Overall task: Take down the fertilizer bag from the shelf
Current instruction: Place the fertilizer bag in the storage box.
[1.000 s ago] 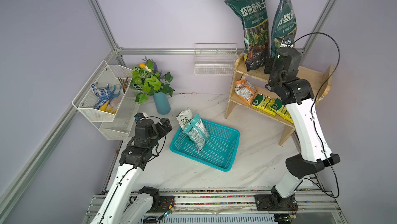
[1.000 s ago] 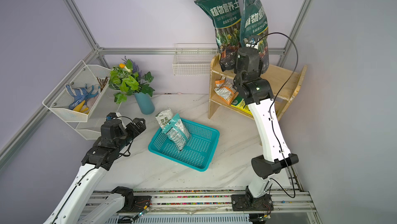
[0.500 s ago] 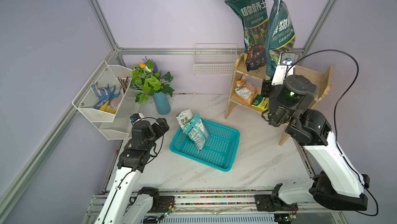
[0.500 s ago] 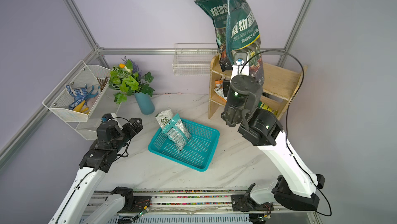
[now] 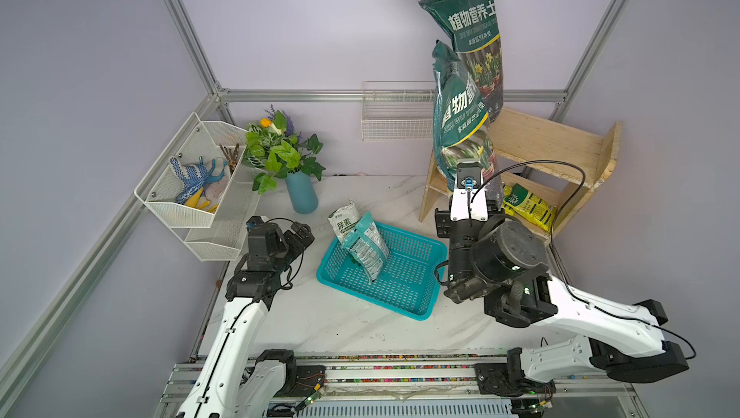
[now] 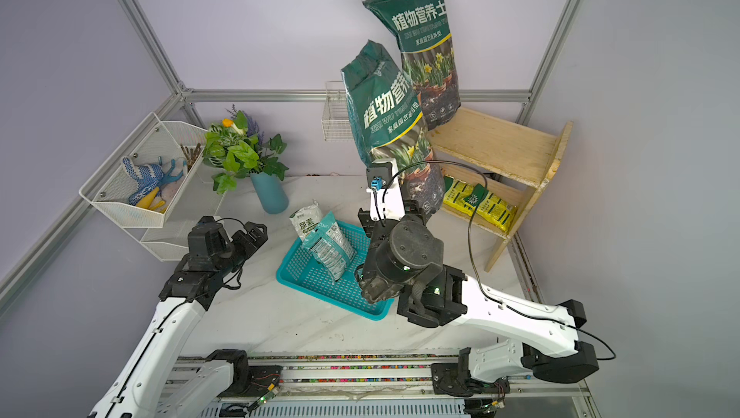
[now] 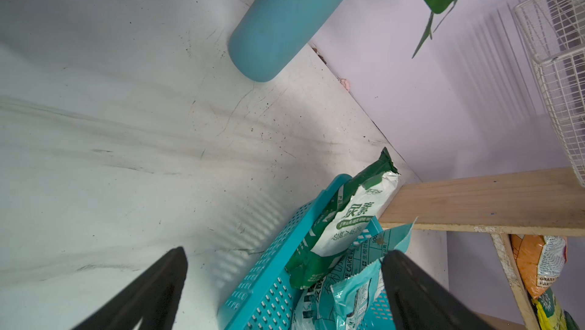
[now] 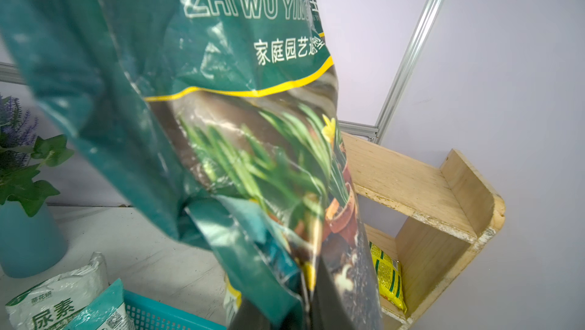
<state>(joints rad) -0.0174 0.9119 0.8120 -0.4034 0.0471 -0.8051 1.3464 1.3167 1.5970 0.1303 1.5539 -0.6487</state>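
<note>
The fertilizer bag (image 5: 460, 123) (image 6: 382, 115) (image 8: 221, 91) is dark green with white characters and a daffodil picture. It hangs tilted in the air in front of the left end of the pale wooden shelf (image 5: 560, 143) (image 6: 500, 147) (image 8: 411, 179). My right gripper (image 8: 308, 284) (image 6: 416, 205) is shut on its lower edge, above the table beside the teal basket (image 5: 400, 308). A second bag of the same kind (image 5: 476, 35) (image 6: 424, 35) stands on the shelf's top tier against the wall. My left gripper (image 5: 302, 231) (image 7: 285, 252) is open, well above the table left of the basket.
The basket (image 6: 372, 316) (image 7: 269, 265) holds small white and teal packets (image 5: 364, 243). Yellow packs (image 5: 528, 205) lie on the shelf's lower tier. A blue vase with a plant (image 5: 302, 195) stands at the back. White wire baskets hang at the left (image 5: 192, 195) and on the back wall (image 5: 396, 115).
My right arm has drawn back from the shelf's top tier, bringing the gripped bag forward and to the left. The left gripper has shifted slightly and stays open.
</note>
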